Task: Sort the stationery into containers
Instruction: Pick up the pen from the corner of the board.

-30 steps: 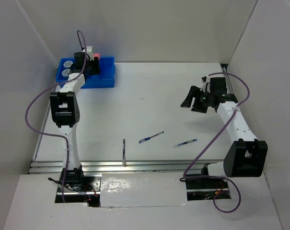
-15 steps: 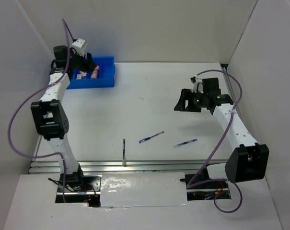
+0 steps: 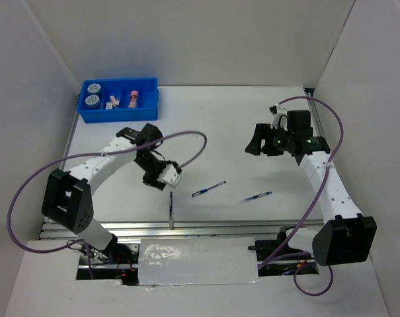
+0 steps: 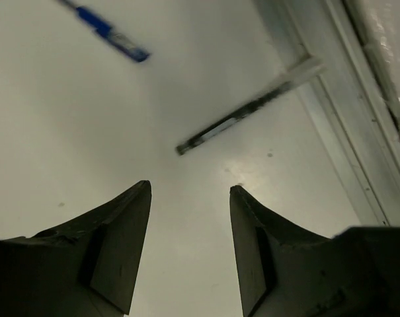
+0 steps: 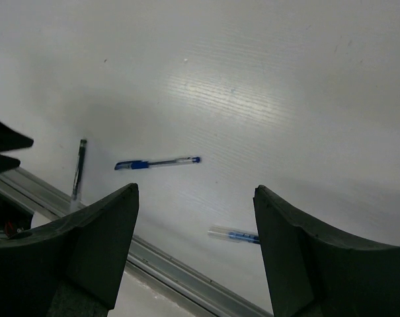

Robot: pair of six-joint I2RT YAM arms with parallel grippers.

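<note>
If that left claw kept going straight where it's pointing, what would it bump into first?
The left gripper would probably meet the white table first, just short of the thin dark pen lying ahead; depth is hard to judge.

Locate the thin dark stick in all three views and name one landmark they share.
Top external: the thin dark stick lies low, left of centre, pointing front to back.
Left wrist: upper centre-right, slanted.
Right wrist: far left, nearly upright.
Shared landmark: the metal rail at the stick's near end.
</note>
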